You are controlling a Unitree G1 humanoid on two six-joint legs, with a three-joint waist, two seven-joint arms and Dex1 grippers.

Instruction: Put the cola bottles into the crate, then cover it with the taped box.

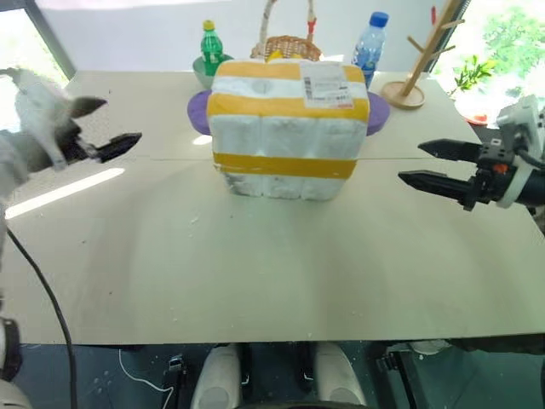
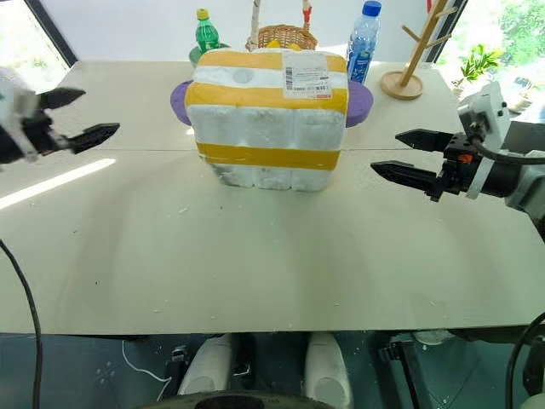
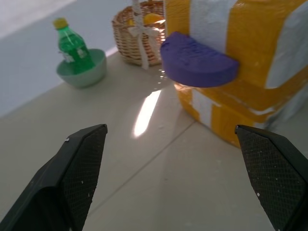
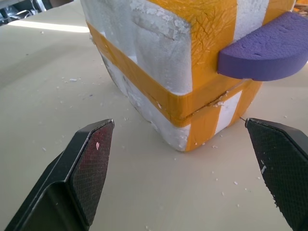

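White foam banded in yellow tape, the box (image 1: 288, 128) sits upside down over the crate (image 4: 159, 113), whose own taped rim shows under its lower edge, so the cover looks already in place and the bottles, if inside, are hidden. It stands between the two tools, well apart from each. The left tool (image 1: 109, 147) hangs off the box's left side with its fingers spread wide and nothing in them; the right tool (image 2: 410, 159) hangs off the right side, also spread wide and empty, pointing in toward the box. That mirrored stance suits a two-sided hold on something too broad for one tool, and reads as a release rather than a grip. Purple handles (image 3: 198, 60) jut from the box's ends toward each tool. Beyond the left tool stand a green bottle (image 3: 71, 45) in a bowl and a basket (image 3: 139, 33) on the tabletop (image 1: 255, 264).
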